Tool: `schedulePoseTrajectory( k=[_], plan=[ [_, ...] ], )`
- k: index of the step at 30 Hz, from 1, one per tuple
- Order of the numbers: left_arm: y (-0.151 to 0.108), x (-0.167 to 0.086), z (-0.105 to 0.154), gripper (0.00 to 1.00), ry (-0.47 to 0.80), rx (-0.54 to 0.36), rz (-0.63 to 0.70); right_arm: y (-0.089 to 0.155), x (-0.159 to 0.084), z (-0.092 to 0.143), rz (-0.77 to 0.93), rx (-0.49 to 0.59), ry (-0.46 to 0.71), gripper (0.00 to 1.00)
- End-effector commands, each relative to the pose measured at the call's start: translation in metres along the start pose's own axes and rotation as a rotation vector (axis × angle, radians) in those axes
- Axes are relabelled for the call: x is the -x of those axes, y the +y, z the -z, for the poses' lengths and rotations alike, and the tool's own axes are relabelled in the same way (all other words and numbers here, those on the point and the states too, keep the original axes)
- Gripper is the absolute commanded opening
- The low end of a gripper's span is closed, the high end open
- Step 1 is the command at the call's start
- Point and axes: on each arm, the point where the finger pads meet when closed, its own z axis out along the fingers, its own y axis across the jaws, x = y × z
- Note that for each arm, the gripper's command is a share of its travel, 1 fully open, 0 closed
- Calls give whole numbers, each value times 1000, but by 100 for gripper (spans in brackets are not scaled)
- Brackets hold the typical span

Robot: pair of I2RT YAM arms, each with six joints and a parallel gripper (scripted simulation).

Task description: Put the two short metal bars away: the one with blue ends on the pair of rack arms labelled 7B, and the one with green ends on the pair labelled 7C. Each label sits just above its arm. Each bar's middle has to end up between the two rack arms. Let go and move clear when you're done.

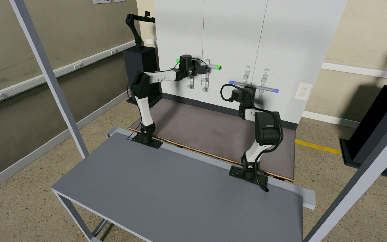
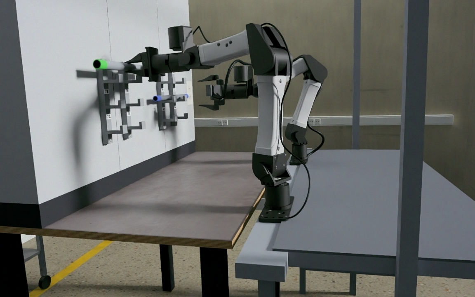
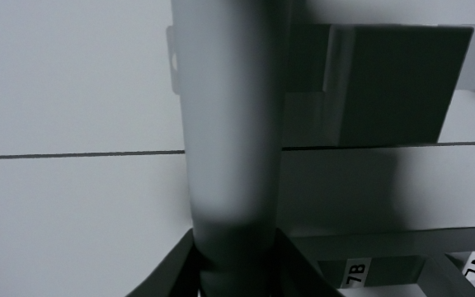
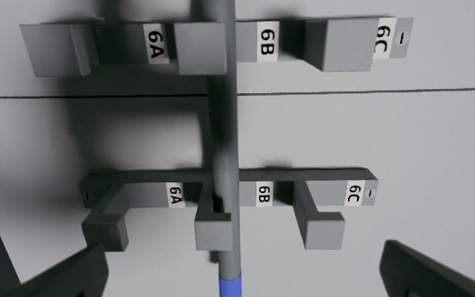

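Note:
The green-ended bar (image 1: 212, 66) (image 2: 115, 65) (image 3: 231, 124) is held level by my left gripper (image 1: 206, 67) (image 2: 129, 66), which is shut on it. It spans both uprights of rack 7 (image 2: 103, 127), just above the top arms, its middle between them. Whether it touches them I cannot tell; the 7C labels are hidden. The 7B label (image 3: 356, 272) shows below it. The blue-ended bar (image 1: 267, 89) (image 2: 165, 97) (image 4: 227, 144) rests on the middle arms of rack 6 (image 4: 320, 174), labelled 6B. My right gripper (image 2: 199, 93) (image 4: 243, 254) is open, back from the wall before this bar.
The white wall panel (image 1: 227, 36) (image 2: 62, 147) carries both racks, side by side. A brown bench top (image 1: 207, 129) (image 2: 150, 206) lies below them. A wall outlet (image 1: 303, 91) is beyond rack 6. The arms stand on a rail at the grey table (image 1: 170, 192).

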Motion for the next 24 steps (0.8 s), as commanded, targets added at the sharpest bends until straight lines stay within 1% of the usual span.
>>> schedulePoseTrajectory(
  k=[1,24],
  plan=[
    [19,-3,-4,0,1,41,14,3,1,0,4,-9,6,100],
    [21,-3,-20,0,1,41,14,3,1,0,4,-9,6,100]
  ],
)
